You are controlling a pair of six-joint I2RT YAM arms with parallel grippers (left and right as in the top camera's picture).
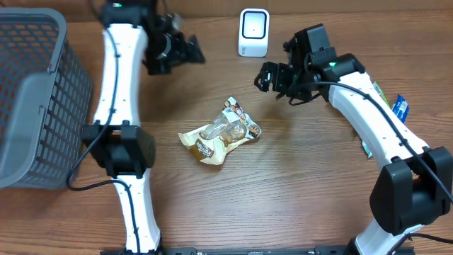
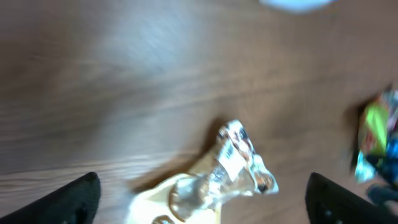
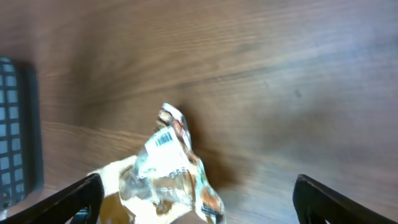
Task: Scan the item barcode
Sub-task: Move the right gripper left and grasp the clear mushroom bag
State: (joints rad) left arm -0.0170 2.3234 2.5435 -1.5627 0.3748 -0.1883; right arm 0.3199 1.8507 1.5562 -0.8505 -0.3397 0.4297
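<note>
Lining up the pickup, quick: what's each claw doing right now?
Left claw: open, holding nothing.
Right claw: open, holding nothing.

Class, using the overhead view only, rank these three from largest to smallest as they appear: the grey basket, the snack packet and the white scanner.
1. grey basket, largest by far, even though the frame edge cuts it off
2. snack packet
3. white scanner, clearly smallest

Snack packet (image 1: 220,133) — clear film, cream-yellow end, brown print, white barcode label (image 3: 163,140). Bench (image 1: 283,205): brown wood grain. Basket (image 1: 64,92) — grey grid. Scanner (image 1: 254,32): white, dark-rimmed face.
</note>
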